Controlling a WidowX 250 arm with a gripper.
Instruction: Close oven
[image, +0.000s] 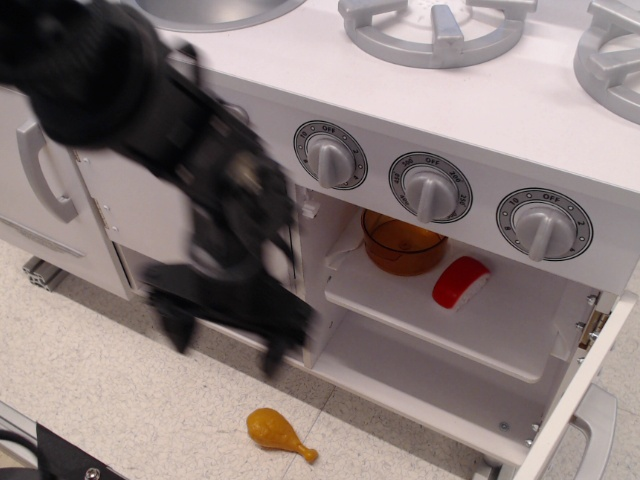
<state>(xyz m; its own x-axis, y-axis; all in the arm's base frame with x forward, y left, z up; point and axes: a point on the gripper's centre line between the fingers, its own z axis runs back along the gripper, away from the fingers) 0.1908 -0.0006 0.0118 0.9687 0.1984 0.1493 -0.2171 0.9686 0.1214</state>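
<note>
Right now the oven (450, 320) sits in the middle and right of the frame, and it is open. Its door (575, 400) hangs out at the lower right corner, seen almost edge-on, with the grey handle (600, 425) at the very bottom right. Because the door swings out that way, something must push it from the right side to shut it.

Inside, on the white shelf (440, 325), stand an orange cup (400, 243) and a red and white toy (460, 282), just beside each other. They sit well back on the shelf, so I think the door can shut without bumping them.

At the left, the black robot arm is all blurry. Its gripper (230, 335) hangs low in front of the cupboard, left of the oven's opening. The two fingers look spread wide apart with nothing between them, but the blur makes this hard to be sure of. It is well apart from the door, so the closing has not started.

On the floor at the bottom middle lies a toy chicken leg (280, 433). It is out of the door's way.
</note>
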